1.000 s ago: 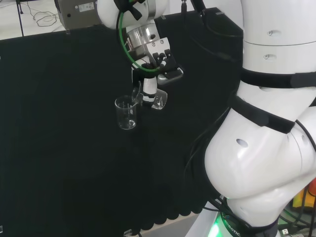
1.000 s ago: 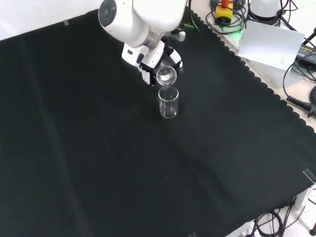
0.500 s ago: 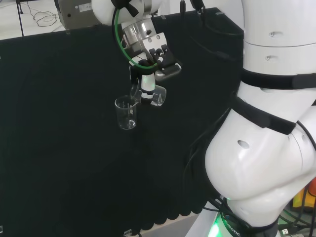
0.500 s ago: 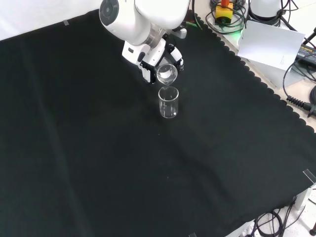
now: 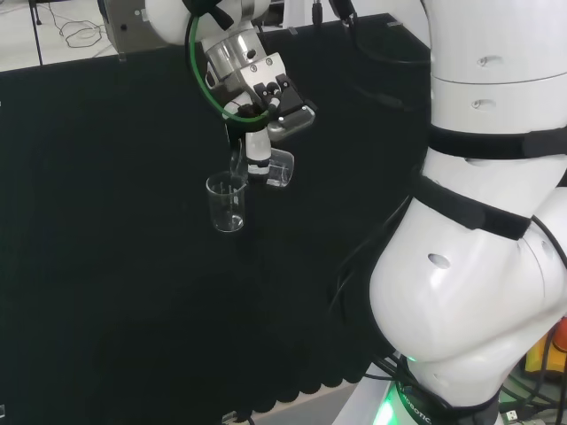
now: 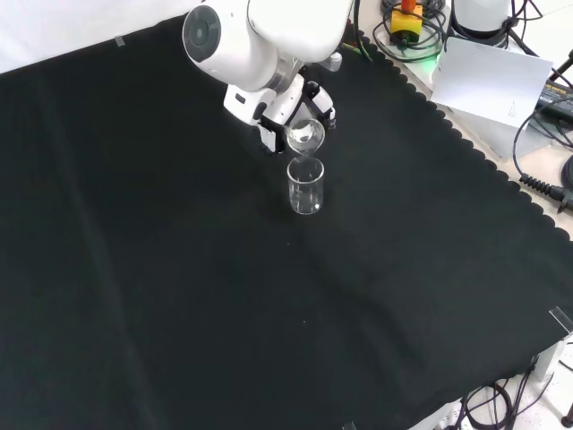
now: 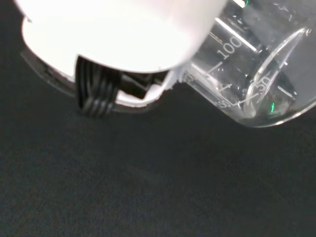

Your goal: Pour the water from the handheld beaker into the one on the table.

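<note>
Front view, near to far: the near part of the bench [image 6: 179,340] is bare black cloth. Past that, toward the far edge and roughly mid-way between the left and right edges, a clear beaker [image 6: 305,186] stands upright on the cloth; in the head view the same beaker [image 5: 227,203] stands upright just left of and below the hand. No water level can be made out in it. Directly beyond and above it, the hand [image 6: 279,114] grips a second clear beaker, the held beaker [image 6: 304,135], with fingers [image 6: 266,137] curled round its wall. In the head view the held beaker [image 5: 275,168] is tipped steeply toward its side, mouth end pointing to the standing beaker, its lip over or just at that beaker's rim; contact between the two cannot be judged. No stream is visible. Wrist view: the held beaker [image 7: 256,74] lies close to the palm [image 7: 123,34], tilted, graduation marks showing on its wall; whether water remains inside is unclear. Beyond the hand, the arm [image 6: 260,36] rises toward the far edge of the bench.
</note>
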Robot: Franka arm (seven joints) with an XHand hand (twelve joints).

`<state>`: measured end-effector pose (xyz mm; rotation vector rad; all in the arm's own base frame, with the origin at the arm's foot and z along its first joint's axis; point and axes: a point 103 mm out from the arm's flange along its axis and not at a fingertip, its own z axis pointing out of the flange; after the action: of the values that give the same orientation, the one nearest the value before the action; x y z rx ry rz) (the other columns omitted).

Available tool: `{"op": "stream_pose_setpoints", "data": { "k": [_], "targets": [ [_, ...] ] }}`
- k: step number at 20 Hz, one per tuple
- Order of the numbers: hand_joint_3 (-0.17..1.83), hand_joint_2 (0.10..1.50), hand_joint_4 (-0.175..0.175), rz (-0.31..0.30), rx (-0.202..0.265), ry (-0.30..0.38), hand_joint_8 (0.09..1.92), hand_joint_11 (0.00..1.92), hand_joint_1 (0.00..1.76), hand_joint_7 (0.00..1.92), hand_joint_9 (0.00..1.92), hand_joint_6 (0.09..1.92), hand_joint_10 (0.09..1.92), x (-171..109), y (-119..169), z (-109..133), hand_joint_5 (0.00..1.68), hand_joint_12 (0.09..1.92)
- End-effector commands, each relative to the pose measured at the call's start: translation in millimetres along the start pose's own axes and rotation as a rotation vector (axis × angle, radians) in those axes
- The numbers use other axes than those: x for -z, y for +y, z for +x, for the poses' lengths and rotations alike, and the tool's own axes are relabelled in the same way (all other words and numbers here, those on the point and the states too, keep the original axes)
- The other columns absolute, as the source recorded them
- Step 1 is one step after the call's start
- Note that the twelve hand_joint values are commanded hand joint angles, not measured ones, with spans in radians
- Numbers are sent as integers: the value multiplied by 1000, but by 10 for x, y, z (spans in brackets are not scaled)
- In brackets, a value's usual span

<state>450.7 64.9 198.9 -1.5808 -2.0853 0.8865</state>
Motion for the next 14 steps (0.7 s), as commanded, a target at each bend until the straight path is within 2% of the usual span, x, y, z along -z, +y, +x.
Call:
{"op": "stream_pose_setpoints", "data": {
  "k": [1,14],
  "targets": [
    [1072,454,-155,37,-46,-42,894,1139,1327,1346,1491,984,856,48,-7,45,1150,833],
    [1069,456,-155,94,-86,-99,889,1141,1322,1352,1491,979,864,98,9,143,1153,835]
  ]
}}
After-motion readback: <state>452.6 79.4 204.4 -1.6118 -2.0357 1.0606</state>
